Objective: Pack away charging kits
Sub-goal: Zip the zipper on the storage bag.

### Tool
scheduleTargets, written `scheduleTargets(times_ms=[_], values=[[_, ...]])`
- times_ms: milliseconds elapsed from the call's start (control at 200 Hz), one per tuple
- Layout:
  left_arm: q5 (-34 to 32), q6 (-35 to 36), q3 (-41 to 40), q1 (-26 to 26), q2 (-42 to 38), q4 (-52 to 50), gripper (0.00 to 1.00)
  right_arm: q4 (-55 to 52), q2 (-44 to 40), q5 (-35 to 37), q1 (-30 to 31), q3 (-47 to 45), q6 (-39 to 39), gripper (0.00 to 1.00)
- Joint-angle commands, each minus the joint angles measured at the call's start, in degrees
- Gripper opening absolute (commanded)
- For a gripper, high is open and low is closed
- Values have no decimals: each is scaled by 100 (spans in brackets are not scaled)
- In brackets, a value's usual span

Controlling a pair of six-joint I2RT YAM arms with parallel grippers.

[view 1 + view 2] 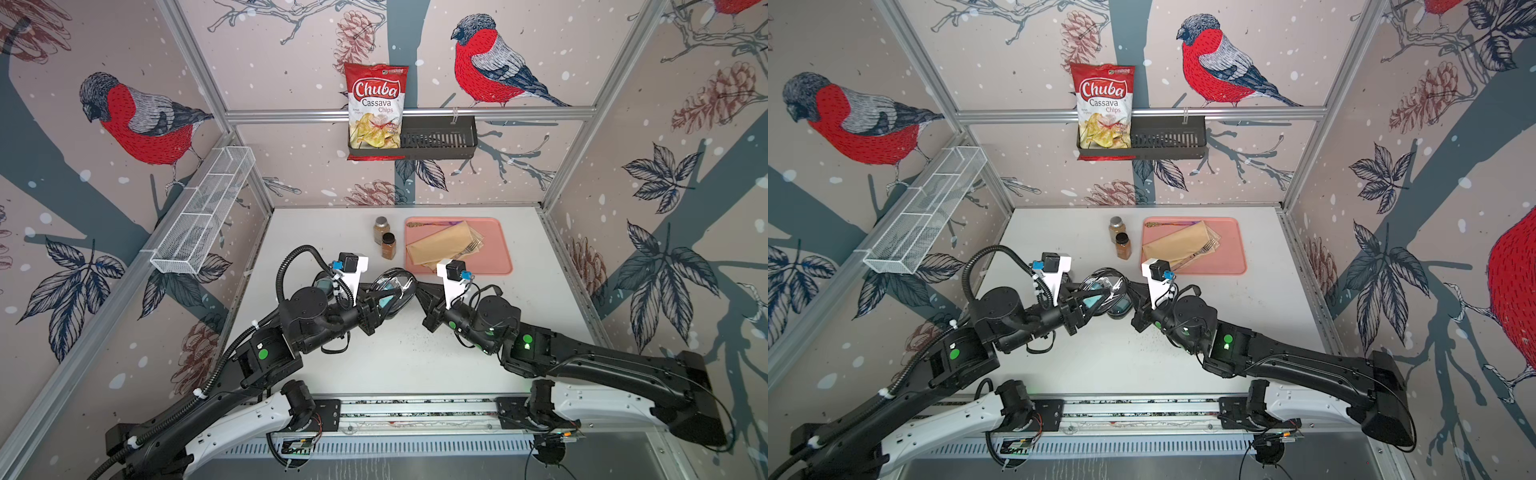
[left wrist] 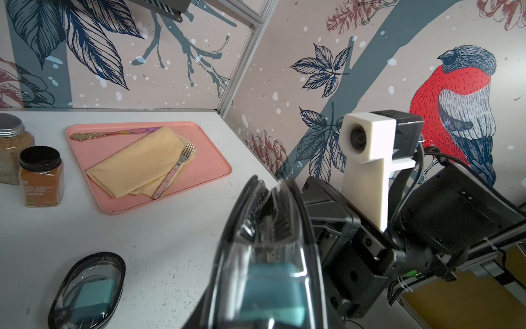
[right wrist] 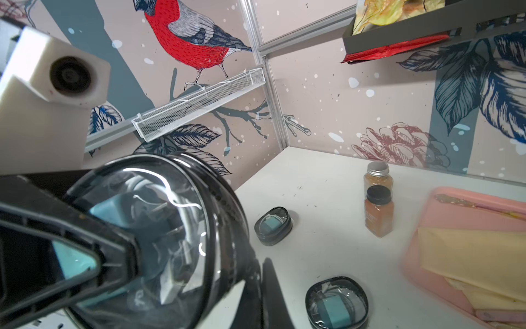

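Note:
A clear oval case [image 1: 394,286] with a black rim hangs above the table's middle, held between both arms. Through its clear wall [image 3: 159,228] I see a teal charger, metal prongs and white cable. My left gripper [image 1: 380,302] is shut on the case across its two clear faces. From the other side, my right gripper [image 3: 263,296] is shut on the case's black rim. Two more cases [image 3: 273,226] [image 3: 337,303], each holding a teal charger, lie flat on the table. The nearer one also shows in the left wrist view as a flat case [image 2: 88,290].
Two brown spice jars [image 1: 381,228] [image 1: 388,246] stand behind the arms. A pink tray [image 1: 496,257] to their right carries a yellow napkin, fork and knife. A black basket [image 1: 440,139] with a chips bag hangs on the back wall, and a white mesh shelf [image 1: 203,212] hangs on the left wall.

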Motion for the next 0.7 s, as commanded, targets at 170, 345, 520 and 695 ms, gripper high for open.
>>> scheduleTargets(times_ms=[170,345,520,695], values=[[199,26,211,13,252,-1553,0,450,-5,659,-587,135,-807,0],[151,157,331,12,495,-1879,0,1414,-243,-757,-968,-584,-1644,0],[321,200,401,17,659,-2054,0,1027,-103,-876,-1077,-344,-2110,0],[422,244,532,13,823,-2269,0,807,121,-855,-1141,-35,-2552,0]])
